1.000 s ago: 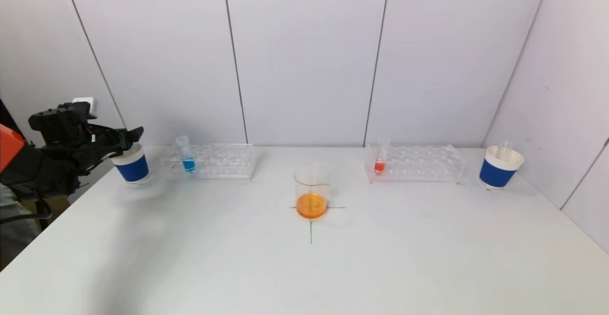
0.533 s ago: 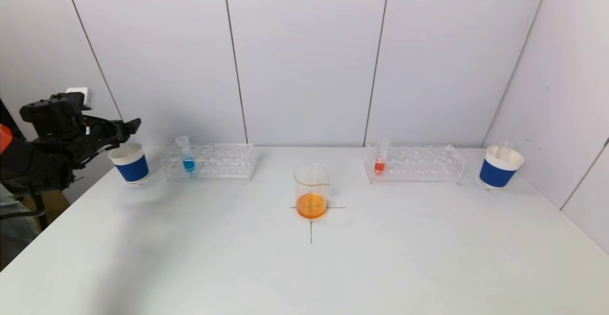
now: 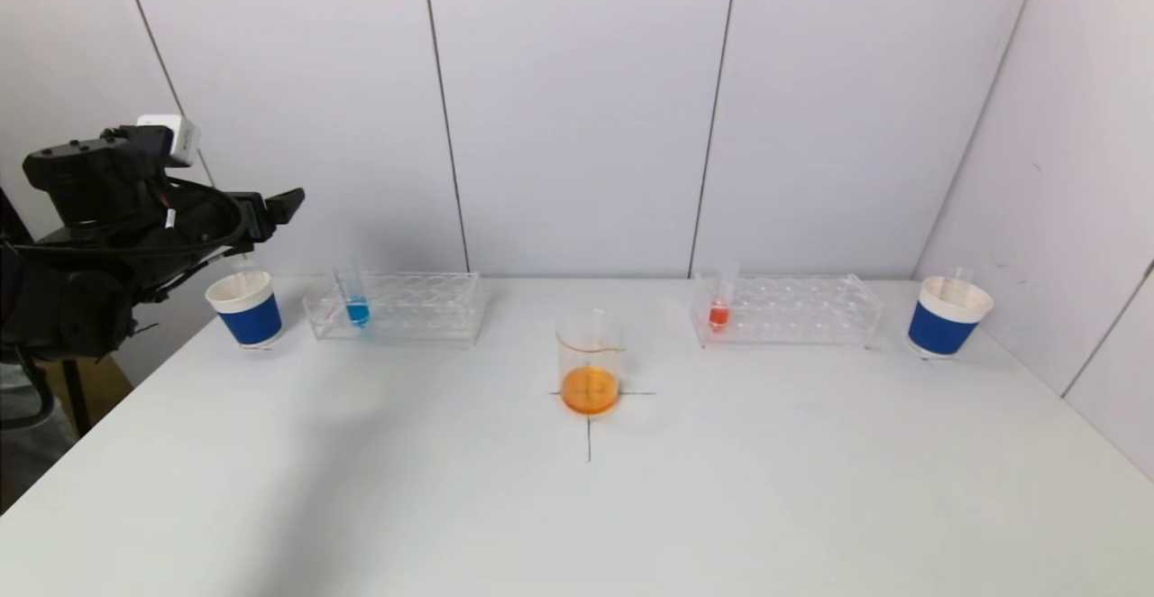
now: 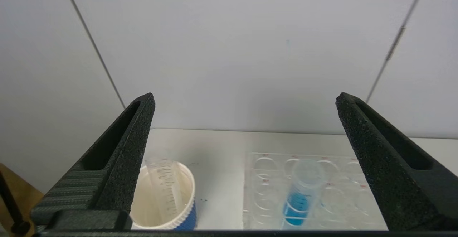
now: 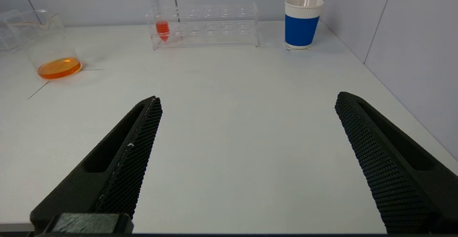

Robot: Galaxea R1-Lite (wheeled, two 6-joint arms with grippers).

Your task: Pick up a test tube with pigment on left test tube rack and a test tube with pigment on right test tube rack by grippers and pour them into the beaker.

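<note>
Counter (image 3: pixel 721 507): white and wide, with a thin cross drawn in the middle.
Beaker (image 3: pixel 590 362): stands on the cross, at the middle of the clock. It has orange water in the bottom.
Left rack (image 3: pixel 397 307): see-through, at about 10 o'clock from the beaker, near the back wall.
Blue tube (image 3: pixel 352 296): stands in the left rack, in a hole at the end by the left cup. It leans a little. Blue water sits low in it.
Right rack (image 3: pixel 786 309): see-through, at about 2 o'clock from the beaker.
Red tube (image 3: pixel 721 299): stands in the right rack, in a hole at the end nearest the beaker. Red water sits low in it.
Left cup (image 3: pixel 245 307): blue and white, at 9 o'clock from the left rack, just beside it. A clear tube with no color leans inside it.
Right cup (image 3: pixel 945 316): blue and white, at 3 o'clock from the right rack. A clear tube pokes out of it.
Left gripper (image 3: pixel 270 207): up in the air above the left cup, at about 10 o'clock from the blue tube. Its fingers (image 4: pixel 132 136) are wide apart. They hold nothing and touch nothing.
Right gripper (image 5: pixel 247 140): up in the air over bare counter, well apart from the right rack and cup. Its fingers (image 5: pixel 136 147) are wide apart and hold nothing.
In the way: nothing sits between the left gripper and the blue tube.
</note>
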